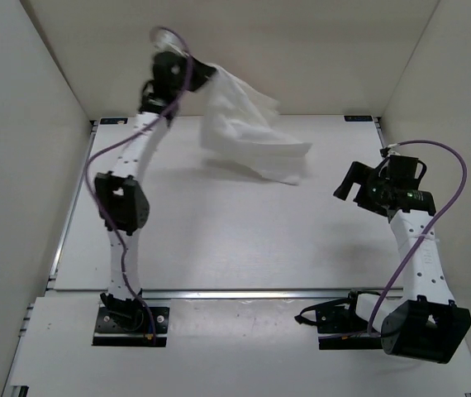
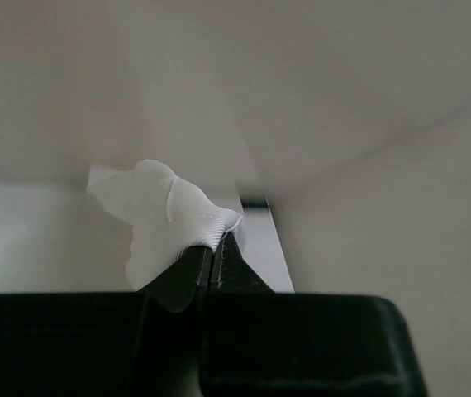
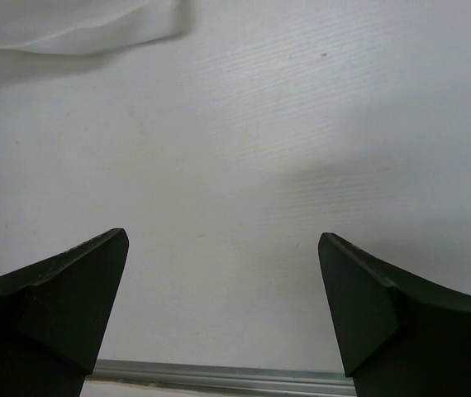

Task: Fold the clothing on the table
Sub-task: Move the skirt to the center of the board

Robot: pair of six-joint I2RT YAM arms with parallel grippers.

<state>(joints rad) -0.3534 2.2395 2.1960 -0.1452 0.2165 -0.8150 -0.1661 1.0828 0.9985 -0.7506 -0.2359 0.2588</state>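
**Inspector:** Upper left of the overhead frame?

**Assistant:** There the left gripper (image 1: 187, 73) is clamped on a corner of the clothing (image 1: 248, 136). In its wrist view the jaws meet with a white tuft pinched between them. The garment hangs from that grip down to the right, over the far middle of the table (image 1: 219, 240). Whether its lower edge touches, I cannot tell.

**Inspector:** Centre right?

**Assistant:** The right gripper (image 1: 349, 186) has its jaws spread wide and holds nothing, over bare tabletop. A cloth edge shows at the upper left of its wrist view.
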